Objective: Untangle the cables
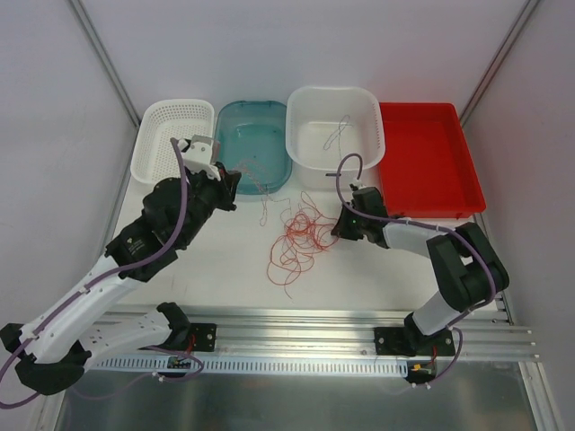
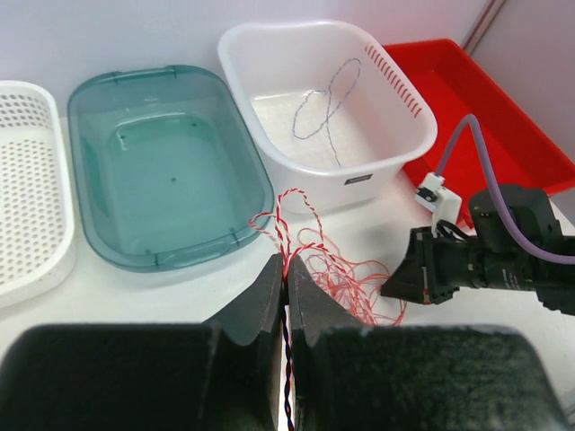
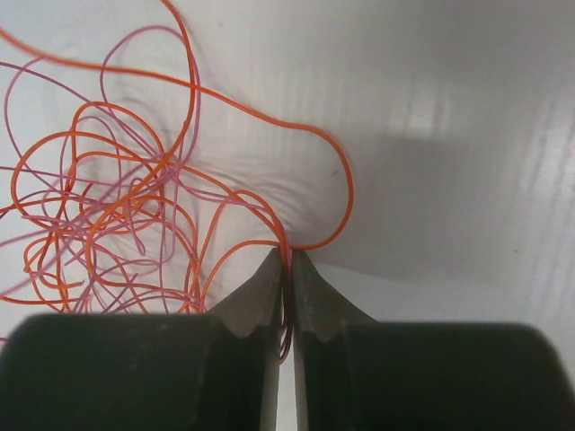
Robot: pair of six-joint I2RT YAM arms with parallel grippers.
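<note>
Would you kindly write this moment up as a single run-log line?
left gripper: shut on twisted wire | right gripper: shut on orange wire | tangle: loose on table

Left tool (image 2: 286, 271) pinched shut, right tool (image 3: 289, 260) pinched shut, tips pointing toward each other.

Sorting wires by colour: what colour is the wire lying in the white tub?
Pale grey-blue wire, looped in the white tub; clearest in the left wrist view.
</note>
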